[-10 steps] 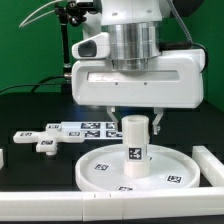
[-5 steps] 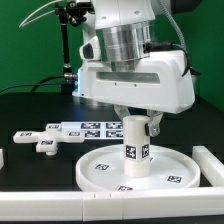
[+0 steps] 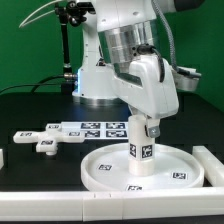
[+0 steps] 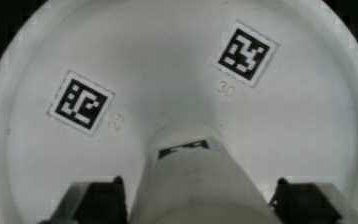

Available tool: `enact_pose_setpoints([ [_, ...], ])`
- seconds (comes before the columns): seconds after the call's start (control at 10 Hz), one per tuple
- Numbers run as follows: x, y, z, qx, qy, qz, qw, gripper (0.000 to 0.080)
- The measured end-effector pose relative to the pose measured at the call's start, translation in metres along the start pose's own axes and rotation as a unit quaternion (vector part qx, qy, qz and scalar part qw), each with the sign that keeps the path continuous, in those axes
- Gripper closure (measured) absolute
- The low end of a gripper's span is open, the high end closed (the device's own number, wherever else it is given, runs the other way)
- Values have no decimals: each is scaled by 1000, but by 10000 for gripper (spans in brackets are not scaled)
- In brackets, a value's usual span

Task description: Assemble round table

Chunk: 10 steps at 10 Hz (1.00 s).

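Note:
The large rimmed round disc lies flat on the black table near the front. The short thick cylinder leg stands upright on its middle, with tags on its side. My gripper comes down from above and is shut on the leg's upper part, with the hand turned at an angle. In the wrist view the leg runs between my two dark fingers, and the disc with two tags fills the background. The cross-shaped piece lies on the table at the exterior view's left.
The marker board lies behind the disc. White rail blocks run along the front edge and stand at the exterior view's right. The arm's base and a black stand are behind.
My gripper has turned about its vertical axis over the leg. The leg has turned with it, showing a second tag, and stays upright on the disc.

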<state>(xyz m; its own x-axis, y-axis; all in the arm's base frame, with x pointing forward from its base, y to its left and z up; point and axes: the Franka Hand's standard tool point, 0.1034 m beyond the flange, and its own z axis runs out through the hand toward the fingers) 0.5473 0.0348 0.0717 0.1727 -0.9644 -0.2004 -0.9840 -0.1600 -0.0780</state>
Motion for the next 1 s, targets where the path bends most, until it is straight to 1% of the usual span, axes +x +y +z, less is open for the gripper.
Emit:
enact_pose_setpoints([
  [0.2, 0, 0, 0, -1, 0, -23, 1000, 389],
  [0.3, 0, 1, 1, -1, 0, -24, 1000, 205],
  [0.4, 3, 1, 1, -1, 1, -58, 998, 205],
  [0.5, 4, 1, 1, -3, 2, -111, 994, 159],
  [0.7, 4, 2, 1, -3, 1, -175, 985, 152],
  [1.0, 4, 2, 1, -3, 1, -274, 962, 150],
])
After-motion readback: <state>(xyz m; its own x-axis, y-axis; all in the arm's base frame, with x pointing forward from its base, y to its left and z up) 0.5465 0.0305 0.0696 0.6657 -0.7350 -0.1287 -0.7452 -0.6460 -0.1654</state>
